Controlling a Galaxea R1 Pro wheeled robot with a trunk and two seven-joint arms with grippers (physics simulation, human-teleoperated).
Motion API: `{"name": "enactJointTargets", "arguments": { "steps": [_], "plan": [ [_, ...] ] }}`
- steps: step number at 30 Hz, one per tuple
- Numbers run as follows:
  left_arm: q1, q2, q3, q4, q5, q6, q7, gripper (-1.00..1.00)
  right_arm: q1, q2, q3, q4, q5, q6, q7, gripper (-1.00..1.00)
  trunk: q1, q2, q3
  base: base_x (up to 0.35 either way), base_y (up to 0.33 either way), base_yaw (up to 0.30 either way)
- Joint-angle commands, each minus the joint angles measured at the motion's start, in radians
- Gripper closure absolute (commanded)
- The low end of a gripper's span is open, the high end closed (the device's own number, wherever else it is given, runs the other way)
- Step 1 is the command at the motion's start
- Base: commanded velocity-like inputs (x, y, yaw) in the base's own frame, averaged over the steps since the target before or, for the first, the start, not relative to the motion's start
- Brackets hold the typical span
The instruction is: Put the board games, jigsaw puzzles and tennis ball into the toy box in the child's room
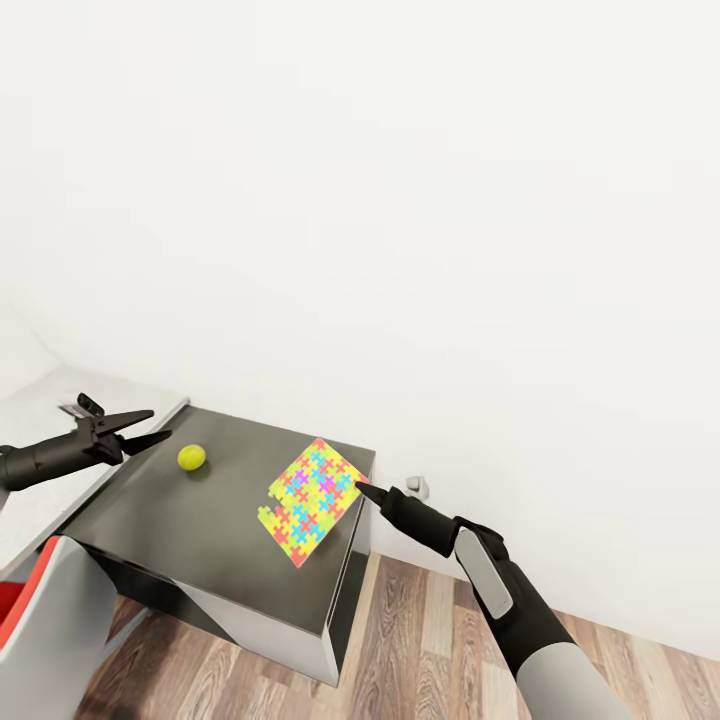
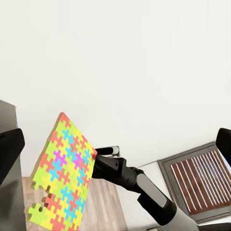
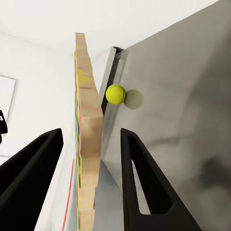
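Note:
A multicoloured jigsaw puzzle (image 1: 312, 497) is tilted up off the dark lower wing of the table (image 1: 180, 530), near the wing's right edge. My right gripper (image 1: 362, 487) is shut on its raised corner. In the right wrist view the puzzle's wooden edge (image 3: 89, 130) runs between the two black fingers (image 3: 144, 183). The tennis ball (image 1: 192, 457) lies on the wing, left of the puzzle; it shows as the ball (image 3: 115, 94) beyond the puzzle. My left gripper (image 1: 160, 424) hovers open left of the ball, holding nothing. The toy box and board games are out of view.
The pale grey table top (image 1: 50, 400) adjoins the wing on the left. A red and grey seat (image 1: 30, 610) stands at the lower left. Wood-plank floor (image 1: 420, 640) lies right of the wing, with a white wall behind.

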Motion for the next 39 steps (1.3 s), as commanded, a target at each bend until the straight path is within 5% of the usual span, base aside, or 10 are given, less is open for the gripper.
{"name": "enactJointTargets", "arguments": {
  "steps": [1, 39],
  "plan": [
    [-0.001, 0.000, -0.002, 0.000, -0.001, 0.011, -0.004, -1.00, -0.001, 0.000, -0.001, 0.000, -0.005, 0.007, -0.002, 1.00, -0.004, 0.006, 0.002, 0.000, 0.000, 0.000],
    [-0.001, -0.004, -0.007, -0.002, -0.001, 0.009, -0.004, -1.00, -0.002, 0.001, 0.004, -0.006, -0.001, -0.062, 0.006, 1.00, -0.149, 0.272, 0.121, 0.000, 0.000, 0.000]
  ]
}}
